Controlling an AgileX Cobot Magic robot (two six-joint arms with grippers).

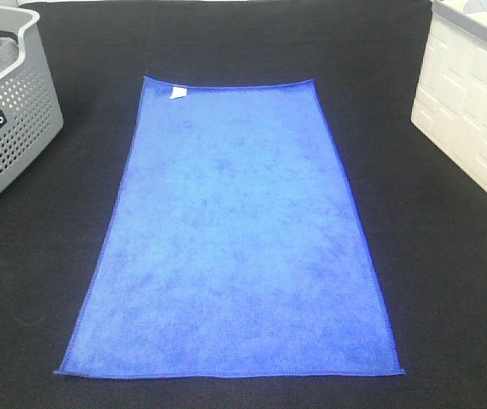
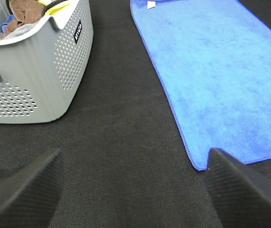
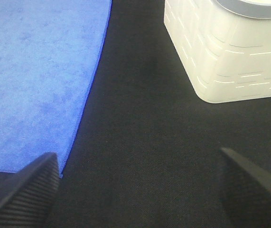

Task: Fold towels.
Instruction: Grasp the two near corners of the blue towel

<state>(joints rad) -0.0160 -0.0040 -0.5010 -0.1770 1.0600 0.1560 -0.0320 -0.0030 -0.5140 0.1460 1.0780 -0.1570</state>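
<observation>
A blue towel (image 1: 234,239) lies spread flat and unfolded on the black tabletop (image 1: 448,281), filling the middle of the overhead frame from its upper centre down to the lower edge. Its long sides run away from the camera, and a small white label (image 1: 177,92) sits at its far left corner. A grey perforated basket (image 1: 13,128) holding bundled cloths stands at the upper left of that frame, and a white bin (image 1: 473,111) stands at the upper right. Both stand apart from the towel, with bare black cloth between.

The left wrist camera shows the left gripper (image 2: 134,159) released, its two ribbed black fingers (image 2: 26,190) set wide apart over bare tabletop. The basket is on one side of it and the towel on the other. The towel's near left corner lies just beside one finger in this view, but well below it. Nothing is between the jaws.

The right wrist camera shows the right gripper (image 3: 139,156) likewise released and spread wide above the dark cloth. The towel's near right corner lies close beside one finger, and the white bin stands further off on the opposite side. This gripper holds nothing either. The towel's edges lie flat and straight, with no fold made in it yet.
</observation>
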